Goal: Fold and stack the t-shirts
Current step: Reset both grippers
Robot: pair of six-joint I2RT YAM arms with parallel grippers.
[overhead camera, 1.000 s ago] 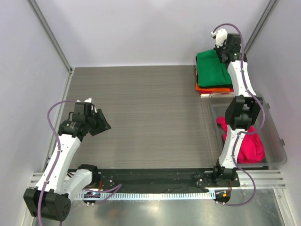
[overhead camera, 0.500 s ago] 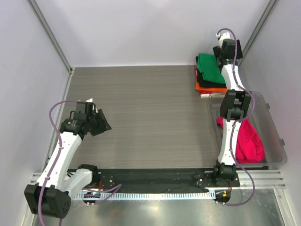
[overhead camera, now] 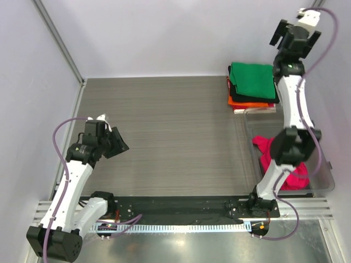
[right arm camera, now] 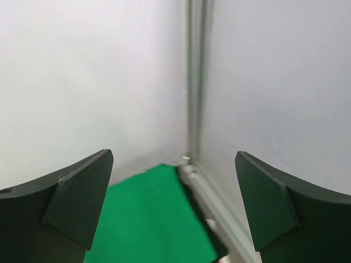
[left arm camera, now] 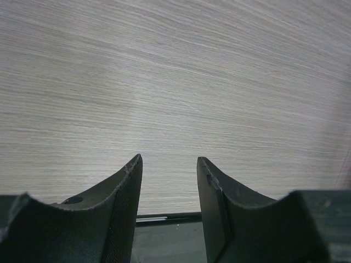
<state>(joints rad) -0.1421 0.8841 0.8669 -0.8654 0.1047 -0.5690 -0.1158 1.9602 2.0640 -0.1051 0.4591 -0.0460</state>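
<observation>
At the table's (overhead camera: 175,120) far-right corner, green t-shirt (overhead camera: 251,81) now sits released on the stack (overhead camera: 249,103); right gripper (overhead camera: 296,38) has lifted off, fingers wide; left gripper (left arm camera: 167,164) half-open, empty.

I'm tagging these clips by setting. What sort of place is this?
Probably a robot lab test cell, not a home: left arm and right arm mounted at a wood-grain table, plain panel walls enclosing it, folded t-shirts stacked in the far corner.

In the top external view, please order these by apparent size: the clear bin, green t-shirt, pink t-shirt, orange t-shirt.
1. clear bin
2. green t-shirt and pink t-shirt: alike; the right arm hides part of the pink one
3. orange t-shirt, only an edge showing
</observation>
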